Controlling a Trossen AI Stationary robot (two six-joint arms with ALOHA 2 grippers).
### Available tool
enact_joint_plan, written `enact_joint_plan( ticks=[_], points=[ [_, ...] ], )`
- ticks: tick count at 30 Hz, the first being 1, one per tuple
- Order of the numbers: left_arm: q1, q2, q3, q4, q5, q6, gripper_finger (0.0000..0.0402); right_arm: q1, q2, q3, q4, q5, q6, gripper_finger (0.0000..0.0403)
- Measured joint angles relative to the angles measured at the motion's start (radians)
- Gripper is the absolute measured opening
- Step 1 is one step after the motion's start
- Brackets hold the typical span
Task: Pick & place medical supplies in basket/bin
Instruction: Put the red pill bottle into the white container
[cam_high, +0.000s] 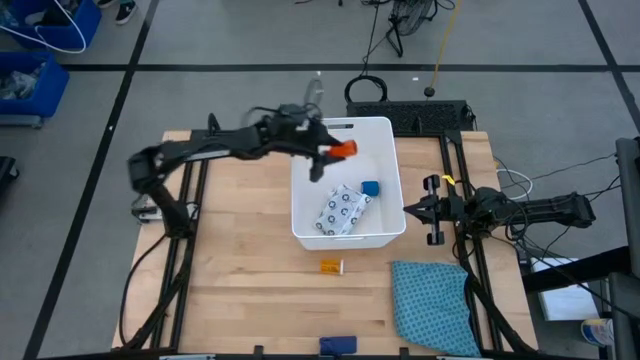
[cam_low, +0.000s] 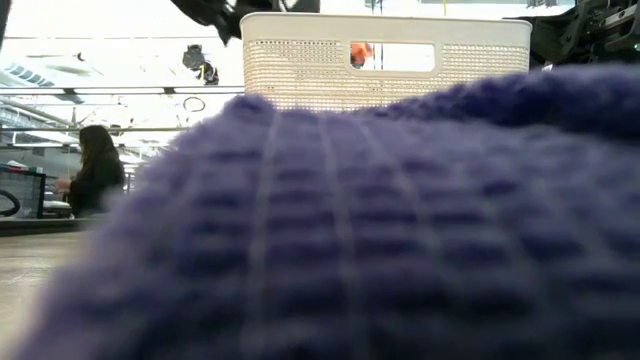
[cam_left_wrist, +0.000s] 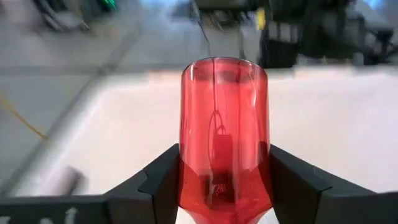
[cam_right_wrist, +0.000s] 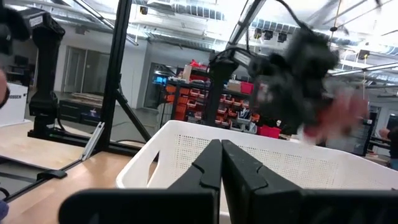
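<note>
- High view: left gripper (cam_high: 328, 152) reached over the far part of the white tub (cam_high: 392, 180), pinching an orange pill bottle (cam_high: 343, 149) above the tub's inside. Fingers themselves were hard to make out against the dark arm.
- Inside the tub lay a white patterned packet (cam_high: 343, 211) and, just beside it, a small blue cube (cam_high: 370, 187).
- On the wooden table (cam_high: 240, 280), a second orange bottle (cam_high: 331, 266) lay just in front of the tub. A dark blue bar (cam_high: 338, 345) sat at the near edge, partly cut off by the frame. The teal cloth (cam_high: 433, 305) lay at the near right corner.
- Right gripper (cam_high: 432, 211) hung just beside the tub's right wall, fingers pressed together, nothing in them.
- Low view: a blurred blue mass (cam_low: 380, 230) filled most of the picture and hid the table; what it was could not be told. Behind it only the tub's upper wall (cam_low: 300, 70) showed, with the orange bottle (cam_low: 360, 52) glimpsed through the slot handle. A person (cam_low: 92, 170) sat far off in the room at left.
- Left wrist view: the bottle (cam_left_wrist: 224, 137) stood between the two dark fingers (cam_left_wrist: 161, 186), gripped on both sides, its base cut off. The tub's inside (cam_left_wrist: 336, 130) was blurred behind it.
- Right wrist view: the two fingers (cam_right_wrist: 208, 171) met with no gap, pointing at the tub's perforated wall (cam_right_wrist: 292, 165). The left arm (cam_right_wrist: 292, 68) above the tub was smeared; the bottle in it could not be made out.
</note>
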Motion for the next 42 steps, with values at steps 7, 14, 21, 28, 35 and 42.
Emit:
enact_joint_plan(
  ticks=[7,14,21,28,35,42],
  points=[
    [0.021,0.190,0.032,-0.016,0.023,-0.019,0.0193,0.000,0.000,0.000,0.000,-0.001,0.000,0.0000],
    [0.018,0.281,0.034,-0.021,0.015,-0.036,0.0204,0.000,0.000,0.000,0.000,0.000,-0.006,0.0000],
    [0.019,0.314,0.038,-0.046,-0.026,-0.014,0.0197,0.000,0.000,0.000,0.000,0.001,-0.030,0.0000],
    [0.015,0.305,0.034,-0.052,-0.024,0.009,0.0209,0.000,0.000,0.000,0.001,0.004,-0.069,0.0000],
    [0.014,0.305,0.033,-0.073,-0.025,0.030,0.0202,0.000,0.000,0.000,0.008,0.004,-0.095,0.0000],
    [-0.019,0.309,0.147,-0.275,-0.073,0.139,0.0209,0.000,0.000,0.000,0.008,0.005,-0.098,0.0000]
  ],
)
